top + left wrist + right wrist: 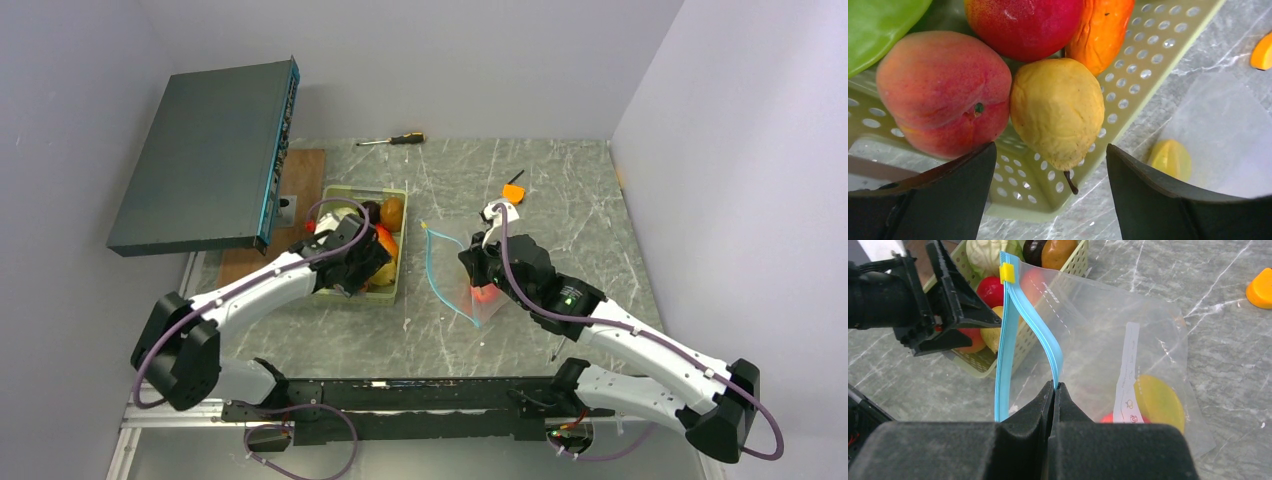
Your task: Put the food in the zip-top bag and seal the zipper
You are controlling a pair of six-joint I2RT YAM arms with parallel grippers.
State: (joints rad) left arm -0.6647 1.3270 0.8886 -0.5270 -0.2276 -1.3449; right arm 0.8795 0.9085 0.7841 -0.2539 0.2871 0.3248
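The pale green tray [403, 240] holds the food: a yellow pear [1057, 112], a peach [943, 92], a red apple [1023, 22] and an orange piece [1100, 30]. My left gripper [1050, 172] hangs open over the tray's near corner. Its fingers stand either side of the pear's stem end without touching it. The clear zip-top bag [1098, 340] lies right of the tray, with a yellow fruit [1158, 402] and a red one [1105, 417] inside. My right gripper [1054, 385] is shut on one lip of the teal-blue zipper [1040, 335], holding the mouth apart.
A dark grey box [205, 160] leans at the back left above a wooden board [300, 170]. A screwdriver [395, 140] lies at the back edge. A small orange tool [514, 190] sits behind the bag. Walls close in on both sides.
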